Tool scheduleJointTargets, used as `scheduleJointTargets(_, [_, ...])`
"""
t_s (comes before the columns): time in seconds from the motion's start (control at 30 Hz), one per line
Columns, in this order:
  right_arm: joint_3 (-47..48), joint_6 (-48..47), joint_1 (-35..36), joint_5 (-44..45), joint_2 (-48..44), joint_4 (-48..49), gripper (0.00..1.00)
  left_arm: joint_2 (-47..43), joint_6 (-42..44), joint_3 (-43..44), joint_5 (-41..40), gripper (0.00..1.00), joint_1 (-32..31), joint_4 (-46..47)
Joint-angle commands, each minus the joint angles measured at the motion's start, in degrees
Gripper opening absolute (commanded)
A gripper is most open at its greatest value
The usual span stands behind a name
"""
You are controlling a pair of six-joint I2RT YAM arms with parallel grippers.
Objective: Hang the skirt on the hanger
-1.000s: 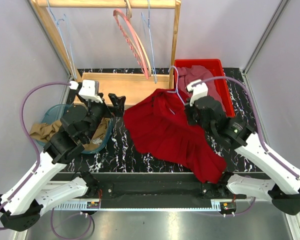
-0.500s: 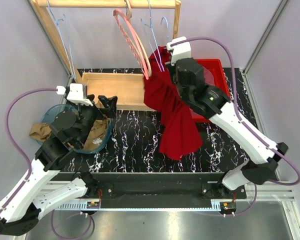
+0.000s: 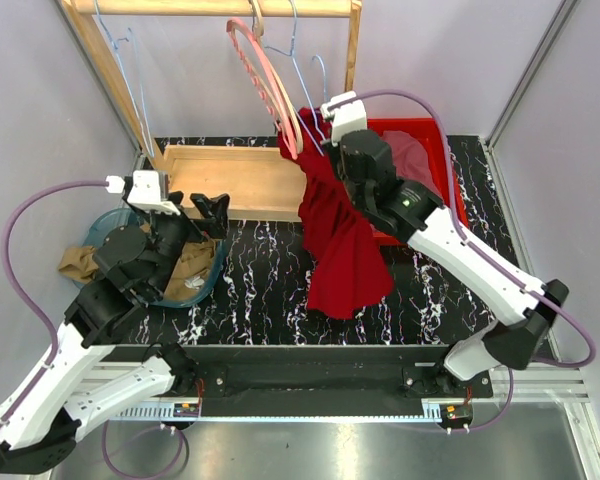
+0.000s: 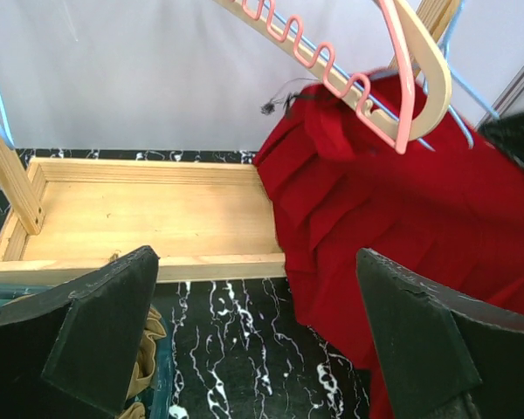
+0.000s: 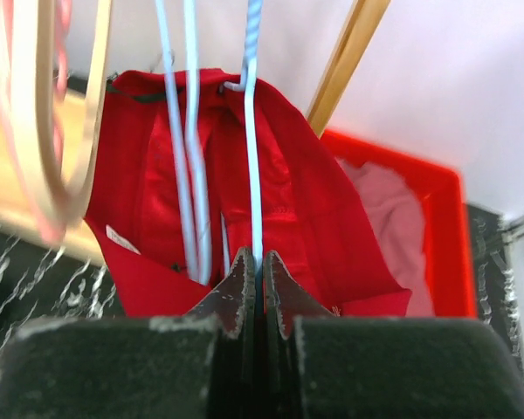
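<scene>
My left end effector (image 4: 258,345) hangs near me with its fingers (image 4: 105,332) spread wide and nothing between them, over the tabletop (image 3: 260,290), just beside the basket (image 3: 102,222) with the tan cloth (image 3: 80,262) in it. Farther out, there's the skirt (image 3: 345,250), red and pleated, hem dangling down toward the tabletop, waist up on the blue wire hanger (image 5: 251,157). My right end effector (image 5: 258,262) is pinched tight on that wire, high up beside the bin (image 3: 458,190). To the left of it a pink hanger (image 3: 270,85) hangs on the rack (image 3: 240,175). Whether my hook sits on the rail (image 3: 210,7), I cannot tell.
</scene>
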Motion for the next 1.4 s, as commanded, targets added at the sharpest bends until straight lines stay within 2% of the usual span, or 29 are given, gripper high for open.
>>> scheduleJointTargets(0.0, [-6.77, 5.5, -0.35, -4.59, -8.97, 4.8, 0.0, 1.04, 0.96, 0.94, -0.68, 0.99, -0.09, 1.47])
scheduleJointTargets(0.27, [-12.68, 0.5, -0.44, 5.33, -10.47, 7.52, 0.0, 0.34, 0.35, 0.94, -0.68, 0.99, -0.09, 1.56])
scheduleJointTargets(0.4, [-15.4, -1.0, -1.06, 8.68, -10.73, 9.19, 0.0, 0.86, 0.87, 1.73, 4.04, 0.99, -0.09, 1.91])
scheduleJointTargets(0.5, [-17.77, 1.28, -1.23, 6.15, -13.54, 9.55, 0.0, 3.31, 0.96, 3.14, 7.66, 0.99, -0.09, 3.31])
scheduleJointTargets(0.67, [-20.06, 6.2, -1.23, -7.21, -18.2, 8.14, 0.0, 10.69, 0.7, 8.92, 10.04, 0.99, -0.09, 7.79])
scheduleJointTargets(0.8, [-20.42, 7.26, -1.23, -3.63, -18.56, 7.88, 0.0, 17.45, -0.09, 14.47, 13.28, 0.99, -0.09, 11.04])
scheduleJointTargets(0.97, [-18.84, 3.84, -1.67, 4.37, -15.84, 10.25, 0.0, 21.77, -1.4, 17.72, 17.95, 0.99, -0.09, 15.18])
scheduleJointTargets(1.1, [-18.13, -1.52, -3.51, 8.23, -13.64, 14.81, 0.0, 21.35, -2.38, 15.63, 18.48, 0.99, -0.09, 16.15])
scheduleJointTargets(1.2, [-17.61, -4.25, -4.66, 7.29, -13.11, 17.62, 0.0, 20.11, -2.47, 13.08, 18.92, 0.99, -0.09, 17.99])
scheduleJointTargets(1.37, [-14.71, -7.5, -4.66, 5.35, -13.81, 20.09, 0.0, 20.81, -2.38, 14.21, 20.41, 0.99, -0.09, 16.85])
